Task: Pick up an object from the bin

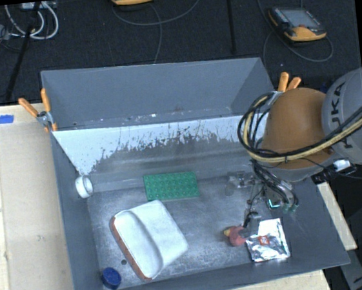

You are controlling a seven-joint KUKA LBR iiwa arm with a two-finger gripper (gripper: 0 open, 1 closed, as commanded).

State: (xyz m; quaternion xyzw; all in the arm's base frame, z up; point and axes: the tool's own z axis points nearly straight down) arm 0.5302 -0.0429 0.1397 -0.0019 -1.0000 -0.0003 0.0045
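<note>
My gripper (pixel 272 195) hangs low over the right side of the bin, under the arm's orange cover. Just below it, near the bin's front right corner, lies a silvery foil packet (pixel 268 240) with a red and white label. A small pinkish-red lump (pixel 235 235) rests on the floor directly to the packet's left. The gripper stands above and slightly behind both, and I see nothing held in it.
A flat green studded plate (pixel 171 186) lies mid-bin near the back slope. A white tub with a brown rim (pixel 146 239) rests tilted at the front left. A blue cap (pixel 110 278) sits in the front left corner, a white cylinder (pixel 83 185) against the left wall.
</note>
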